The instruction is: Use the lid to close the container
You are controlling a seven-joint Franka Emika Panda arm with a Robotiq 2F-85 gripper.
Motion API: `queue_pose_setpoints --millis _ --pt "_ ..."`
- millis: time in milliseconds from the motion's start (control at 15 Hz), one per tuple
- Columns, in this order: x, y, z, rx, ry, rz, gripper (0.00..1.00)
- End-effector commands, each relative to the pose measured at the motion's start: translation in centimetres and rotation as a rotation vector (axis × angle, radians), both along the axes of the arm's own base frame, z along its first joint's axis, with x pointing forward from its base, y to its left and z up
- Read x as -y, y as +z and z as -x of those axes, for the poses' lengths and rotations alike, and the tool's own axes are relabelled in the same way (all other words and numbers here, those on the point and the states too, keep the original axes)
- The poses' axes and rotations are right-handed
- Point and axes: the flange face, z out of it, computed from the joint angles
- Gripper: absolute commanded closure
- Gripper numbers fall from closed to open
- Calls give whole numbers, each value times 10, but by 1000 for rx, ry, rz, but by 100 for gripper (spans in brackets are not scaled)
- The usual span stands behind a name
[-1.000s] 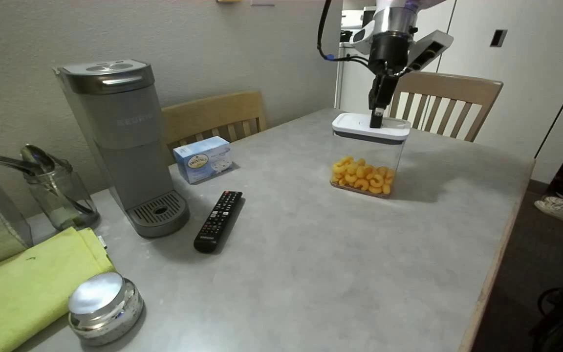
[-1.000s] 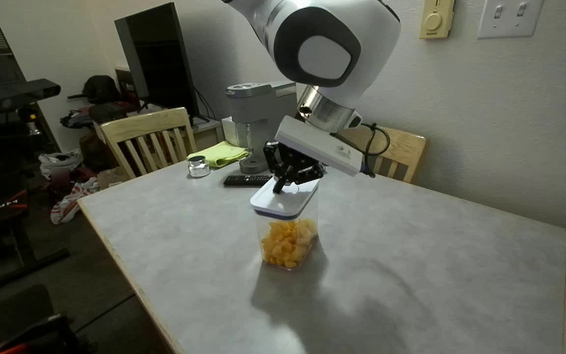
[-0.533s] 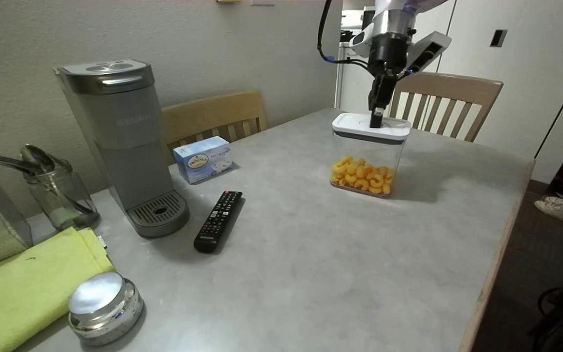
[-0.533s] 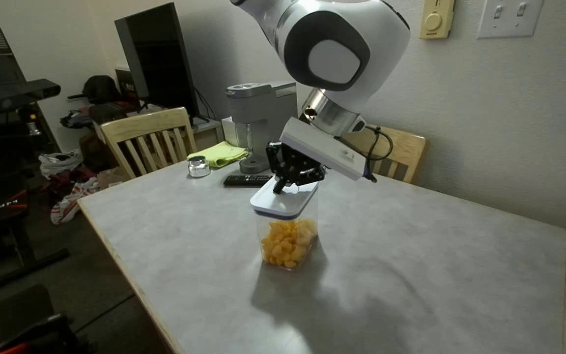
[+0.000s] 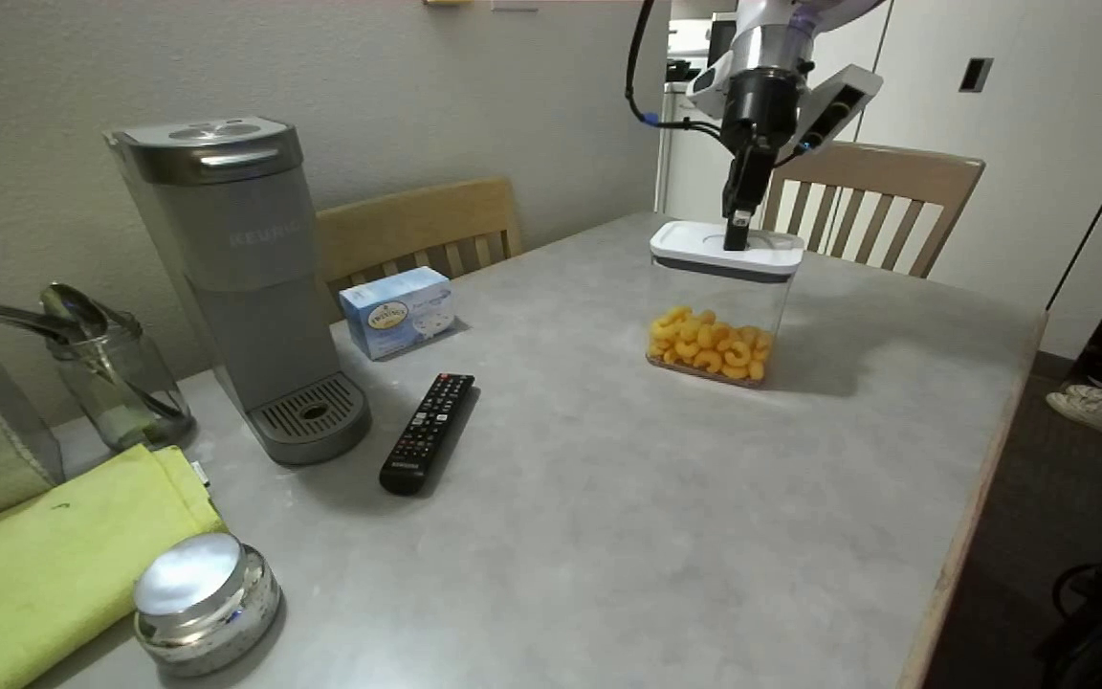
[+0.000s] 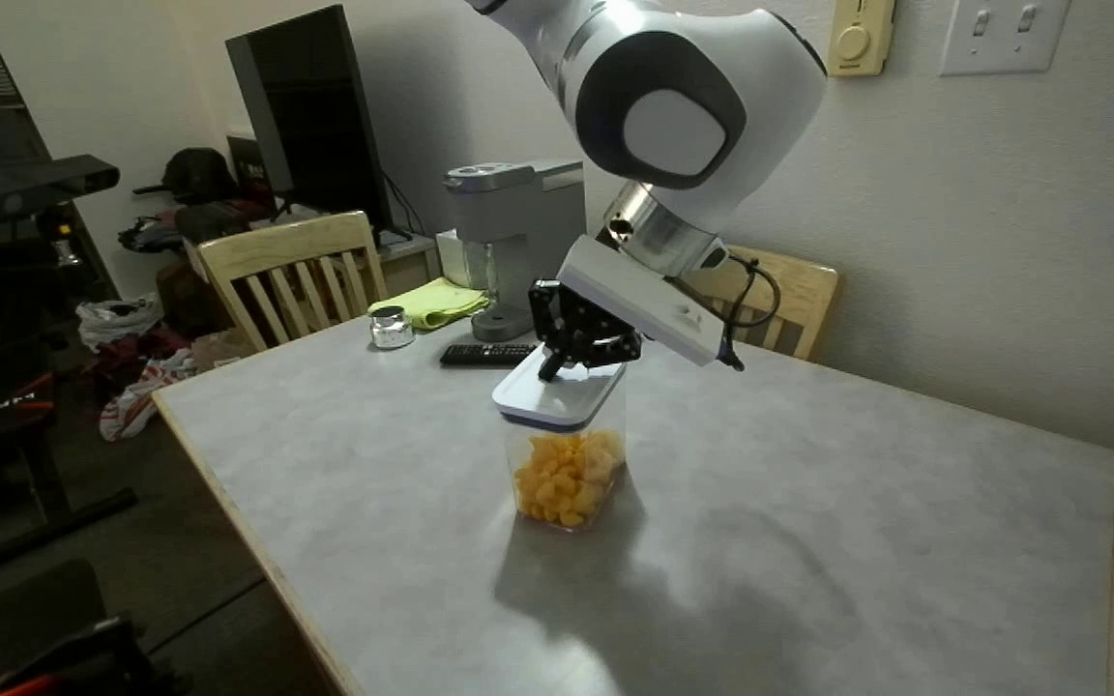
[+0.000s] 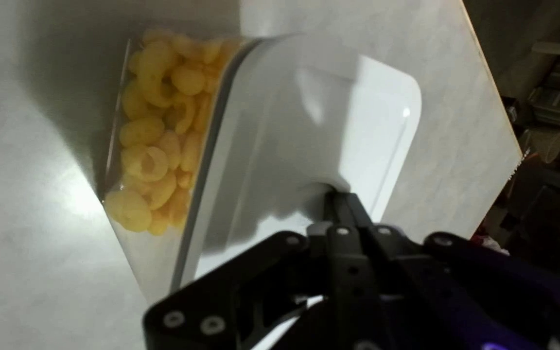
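Relative to the earlier frames, my arm (image 6: pixel 697 126) stands lower and further toward the right edge of an exterior view; the tip of my pincer (image 6: pixel 547 373) keeps its position on the lid (image 6: pixel 557 401). Pincer state: fully closed, fingers together, holding nothing. Contact: my fingertips (image 5: pixel 736 239) touch the lid's upper face near its middle, pointing downward. Lid position: flat on top of the container (image 5: pixel 718 295), a dark band visible beneath its white edge; whether it is sealed, I cannot tell. Container position: upright on the table (image 5: pixel 561 536), orange-yellow pieces (image 5: pixel 709 346) in its lower part. Adjacent items: a remote control (image 5: pixel 427 435) and a light blue box (image 5: pixel 398 313), both near the coffee machine (image 5: pixel 245 268) and well apart from the container.
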Motion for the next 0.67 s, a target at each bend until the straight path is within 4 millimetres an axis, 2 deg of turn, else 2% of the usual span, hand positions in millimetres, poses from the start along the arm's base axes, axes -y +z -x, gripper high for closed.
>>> queue_pose_setpoints --millis 0,133,400,600 --pt "15 -71 7 -49 14 24 100" --pt "15 -70 4 -39 16 30 100" --pt "17 -33 -7 10 15 31 100" --pt "22 -15 -10 34 15 42 100"
